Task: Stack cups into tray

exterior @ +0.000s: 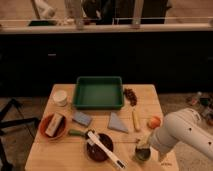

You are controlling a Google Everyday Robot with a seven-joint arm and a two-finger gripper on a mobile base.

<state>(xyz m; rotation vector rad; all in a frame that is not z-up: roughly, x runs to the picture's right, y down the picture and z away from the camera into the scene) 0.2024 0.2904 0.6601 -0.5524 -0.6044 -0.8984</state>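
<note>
The dark-green tray [98,105] stands at the back middle of the wooden table, with nothing in it. A dark grey cup [142,154] sits near the table's front right edge. My gripper [144,144] is right at this cup, reaching in from the right at the end of my white arm [181,133]. A pale cup [60,97] stands upright to the left of the tray, apart from it.
A dark bowl with utensils [99,148] sits front centre, left of the grey cup. An orange-red bowl [46,133] is at the left. A blue sponge [81,118], grey cloth [117,123], yellow stick [135,120], orange fruit [154,122] and grapes [131,95] lie between.
</note>
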